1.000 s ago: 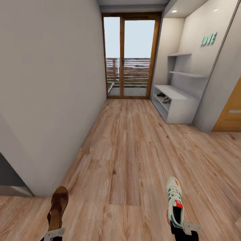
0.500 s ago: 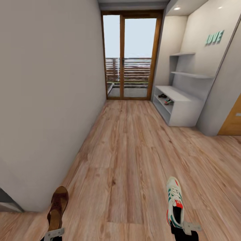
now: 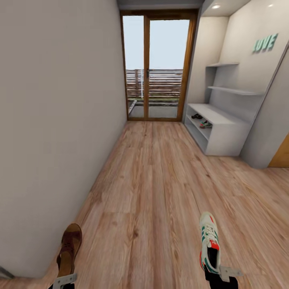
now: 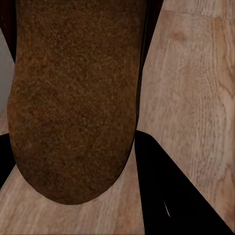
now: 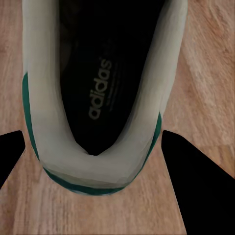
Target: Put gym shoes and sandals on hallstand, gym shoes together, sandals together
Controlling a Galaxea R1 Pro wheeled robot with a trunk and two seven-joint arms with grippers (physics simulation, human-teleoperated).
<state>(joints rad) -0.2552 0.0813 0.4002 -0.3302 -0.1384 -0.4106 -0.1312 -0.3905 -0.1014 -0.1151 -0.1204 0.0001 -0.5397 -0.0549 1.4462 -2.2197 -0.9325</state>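
Observation:
My left gripper (image 3: pixel 64 279) at the bottom left of the head view is shut on a dark-brown sandal (image 3: pixel 69 247); the left wrist view has its tan footbed (image 4: pixel 73 98) between the black fingers (image 4: pixel 171 196). My right gripper (image 3: pixel 218 273) at the bottom right is shut on the heel of a white gym shoe (image 3: pixel 209 240) with teal stripes, and its dark inside (image 5: pixel 98 98) is seen close up. Both shoes hang above the corridor floor (image 3: pixel 152 180). The white hallstand (image 3: pixel 226 134) stands far ahead on the right. On its upper shelf lie the other sandal (image 3: pixel 196 116) and the other gym shoe (image 3: pixel 206 124).
A plain wall (image 3: pixel 60 100) runs along the left. A glazed wooden door (image 3: pixel 156 68) closes the corridor's far end. Floating shelves (image 3: pixel 233 90) hang above the hallstand, and a wooden door (image 3: pixel 282 155) shows at the right edge.
The whole view has shifted as the robot rolls forward down the corridor; the hallstand looks nearer and further right. Both held shoes keep their place in the grippers.

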